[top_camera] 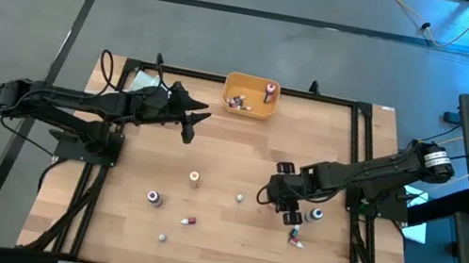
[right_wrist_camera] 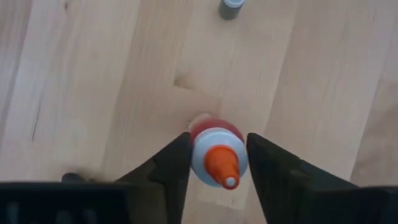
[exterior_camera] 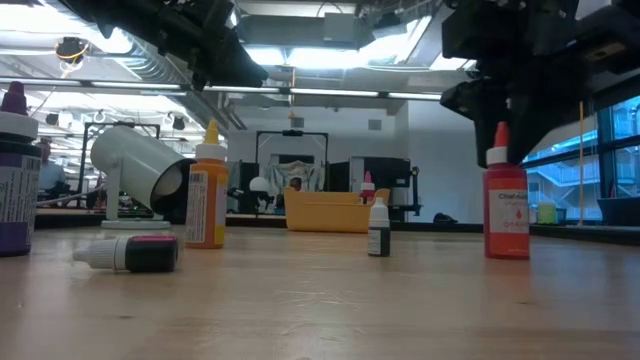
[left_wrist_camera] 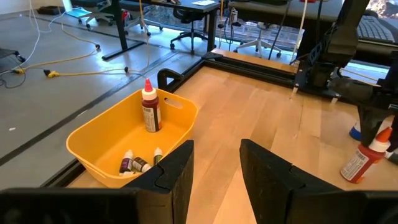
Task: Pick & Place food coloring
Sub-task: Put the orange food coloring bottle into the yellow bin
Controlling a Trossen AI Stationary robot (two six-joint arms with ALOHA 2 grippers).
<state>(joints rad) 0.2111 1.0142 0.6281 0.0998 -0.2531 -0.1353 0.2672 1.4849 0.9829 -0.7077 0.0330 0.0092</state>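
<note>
A red dropper bottle [right_wrist_camera: 214, 158] with a white collar and orange tip stands upright on the table's right half [exterior_camera: 507, 205]. My right gripper [right_wrist_camera: 217, 155] [top_camera: 287, 207] hangs over it, open, one finger on each side of its top. Other food coloring stands or lies loose: an orange bottle [top_camera: 194, 178], a purple one [top_camera: 153, 198], a lying vial [top_camera: 189, 221], a small dark one [exterior_camera: 378, 228], and one with a grey cap [right_wrist_camera: 231, 6]. My left gripper [left_wrist_camera: 216, 168] [top_camera: 191, 117] is open in the air beside the orange bin [top_camera: 253, 84]. My right gripper comes from above, pointing down, with its fingers [right_wrist_camera: 177, 158] close on either side of the red bottle's white collar [right_wrist_camera: 202, 158]. I cannot tell whether they touch it. The bottle stands upright on its base on the table.
The orange bin [left_wrist_camera: 93, 134] at the far edge holds an upright red bottle [left_wrist_camera: 149, 112] and several small vials [left_wrist_camera: 137, 165]. A red vial [top_camera: 296, 239] lies near the right gripper. A black frame runs around the table. Bare wood lies at the centre.
</note>
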